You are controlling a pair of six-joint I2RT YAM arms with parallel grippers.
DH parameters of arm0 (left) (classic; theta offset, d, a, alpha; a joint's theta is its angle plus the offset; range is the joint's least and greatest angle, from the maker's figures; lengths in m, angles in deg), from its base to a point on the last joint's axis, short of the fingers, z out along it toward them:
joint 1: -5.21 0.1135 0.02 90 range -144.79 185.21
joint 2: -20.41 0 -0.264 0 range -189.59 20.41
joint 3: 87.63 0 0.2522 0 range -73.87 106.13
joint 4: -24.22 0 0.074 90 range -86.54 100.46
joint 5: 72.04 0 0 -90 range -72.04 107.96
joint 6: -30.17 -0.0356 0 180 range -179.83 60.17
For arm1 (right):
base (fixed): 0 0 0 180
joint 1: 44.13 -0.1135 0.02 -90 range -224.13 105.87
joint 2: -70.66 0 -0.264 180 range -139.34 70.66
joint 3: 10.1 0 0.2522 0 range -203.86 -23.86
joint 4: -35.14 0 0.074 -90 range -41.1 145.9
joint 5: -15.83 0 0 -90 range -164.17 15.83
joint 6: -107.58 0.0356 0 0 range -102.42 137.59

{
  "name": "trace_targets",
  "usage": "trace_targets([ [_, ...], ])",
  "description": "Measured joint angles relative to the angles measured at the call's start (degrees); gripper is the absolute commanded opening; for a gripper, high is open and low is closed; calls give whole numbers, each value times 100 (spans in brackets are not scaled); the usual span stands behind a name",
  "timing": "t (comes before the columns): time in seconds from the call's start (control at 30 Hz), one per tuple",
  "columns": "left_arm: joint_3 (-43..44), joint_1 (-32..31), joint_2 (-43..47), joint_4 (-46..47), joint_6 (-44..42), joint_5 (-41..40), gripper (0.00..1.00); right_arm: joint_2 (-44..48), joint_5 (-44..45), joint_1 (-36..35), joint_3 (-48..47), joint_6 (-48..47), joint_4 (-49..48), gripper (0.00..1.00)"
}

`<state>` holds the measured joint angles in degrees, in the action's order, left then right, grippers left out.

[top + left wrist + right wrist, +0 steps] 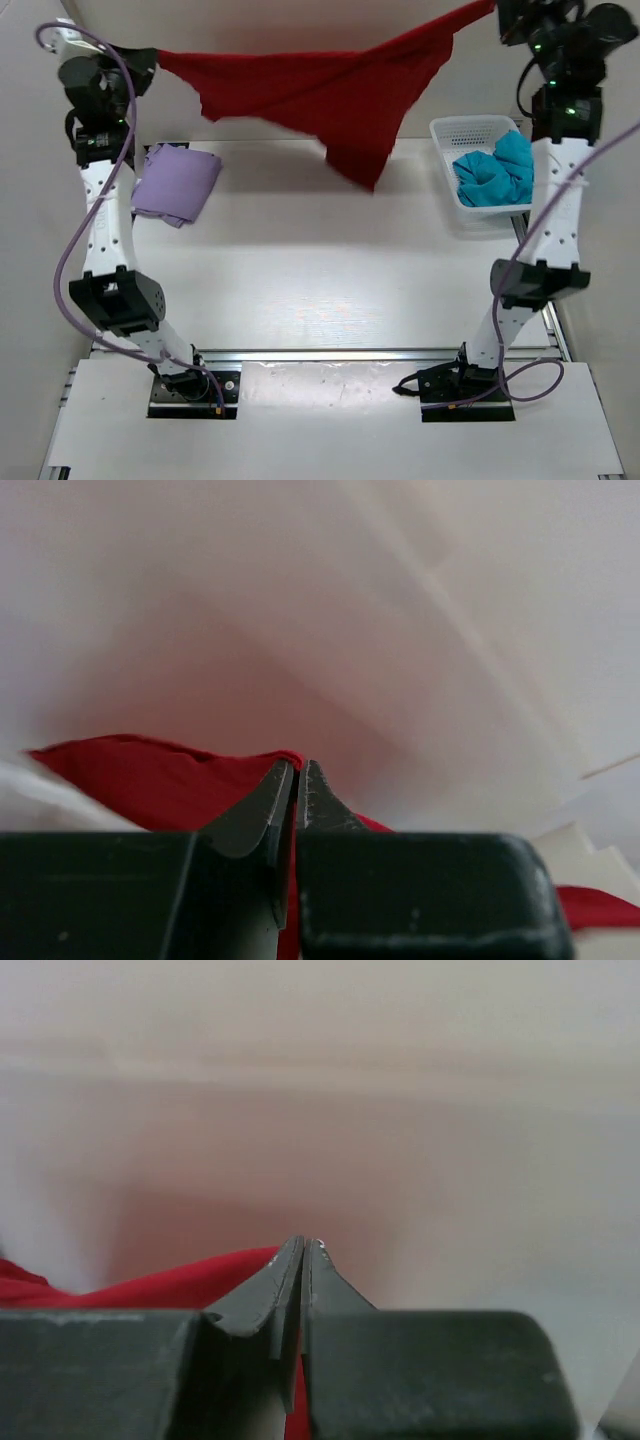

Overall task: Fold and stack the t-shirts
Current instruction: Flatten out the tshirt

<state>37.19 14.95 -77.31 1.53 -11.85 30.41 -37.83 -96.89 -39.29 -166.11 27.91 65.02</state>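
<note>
Shirts: three in all.
- Red shirt [330, 95]: one. Stretched in air between both arms, above far side of table [300, 290], middle sagging to a point.
- Left gripper [298, 780]: jaws nearly together, pinching shirt's left corner.
- Right gripper [304, 1250]: jaws pressed tight on opposite corner, red cloth showing between fingers.
- Lavender shirt [177, 183]: one. Folded, flat on table at left, beside left arm.
- Teal shirt [497, 172]: one. Crumpled inside basket.

Basket [450, 130]: one, white lattice, right edge of table. Contents: teal shirt only.
</note>
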Motion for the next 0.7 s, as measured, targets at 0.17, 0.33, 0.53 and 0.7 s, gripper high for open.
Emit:
trace_targets([
  [0.17,-463,173,601,511,35,0,0,844,-291,66,420,-11,-490,0],
  [0.33,-1810,155,909,811,-17,0,0,1390,-184,50,2153,-317,-507,0],
  [0.53,-4334,44,1585,916,-337,-275,0,2435,238,-33,6321,-553,-101,0],
  [0.7,-6894,122,3292,944,-529,-328,0,3993,586,-356,8234,-562,758,0],
])
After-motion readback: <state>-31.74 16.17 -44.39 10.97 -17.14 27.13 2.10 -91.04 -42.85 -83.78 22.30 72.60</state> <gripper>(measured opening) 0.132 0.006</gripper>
